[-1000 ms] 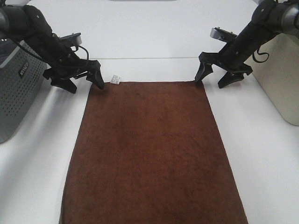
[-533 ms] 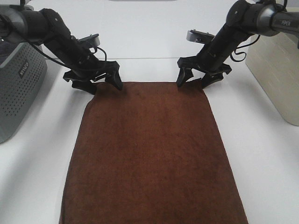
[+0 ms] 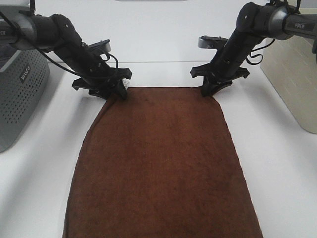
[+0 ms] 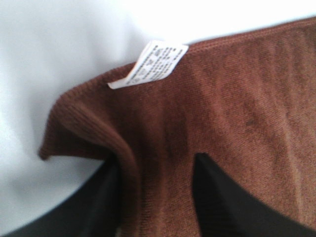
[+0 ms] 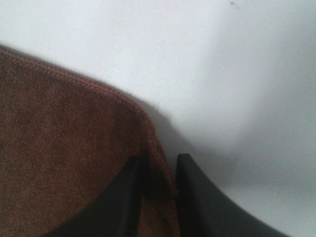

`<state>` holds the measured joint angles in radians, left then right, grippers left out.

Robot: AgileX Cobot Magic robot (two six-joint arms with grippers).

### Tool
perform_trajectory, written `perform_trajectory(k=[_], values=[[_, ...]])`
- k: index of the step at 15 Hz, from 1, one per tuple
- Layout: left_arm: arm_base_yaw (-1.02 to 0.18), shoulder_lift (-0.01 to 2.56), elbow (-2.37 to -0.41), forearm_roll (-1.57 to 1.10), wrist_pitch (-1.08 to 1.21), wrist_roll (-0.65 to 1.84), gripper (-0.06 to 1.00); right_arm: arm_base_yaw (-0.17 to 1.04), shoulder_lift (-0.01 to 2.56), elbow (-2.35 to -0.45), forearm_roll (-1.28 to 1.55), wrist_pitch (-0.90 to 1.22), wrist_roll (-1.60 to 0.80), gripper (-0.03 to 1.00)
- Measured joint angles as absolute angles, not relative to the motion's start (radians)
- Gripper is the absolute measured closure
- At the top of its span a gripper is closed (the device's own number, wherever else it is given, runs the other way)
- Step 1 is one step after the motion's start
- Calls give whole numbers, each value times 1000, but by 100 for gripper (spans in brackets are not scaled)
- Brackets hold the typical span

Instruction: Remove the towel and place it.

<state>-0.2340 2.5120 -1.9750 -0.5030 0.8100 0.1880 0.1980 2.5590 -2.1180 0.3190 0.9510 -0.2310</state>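
The dark brown towel lies flat on the white table, running from the far middle to the near edge. My left gripper is shut on its far left corner, beside the small white label. In the left wrist view the towel is bunched into a fold between the black fingers, with the label just beyond. My right gripper is shut on the far right corner. In the right wrist view the towel's edge is pinched between the two fingers.
A grey perforated basket stands at the left edge of the table. A beige container stands at the right edge. Bare white table lies on both sides of the towel and behind it.
Both grippers have moved inward onto the towel's far corners and closed on them. The far left corner is now bunched and pulled in a little.
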Motion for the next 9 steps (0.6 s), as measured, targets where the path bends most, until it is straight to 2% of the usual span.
perform_trajectory(k=[2,3,9], values=[[-234,2518,-1975,-503,806,188,82,197,2560,-2118,317,946,-231,94],[-234,2520,-1975,-497,805,188,91,197,2560,-2118,317,946,-231,96],[-235,2520,-1975,-462,748,238,94,197,2564,-2135,305,876,-231,96]])
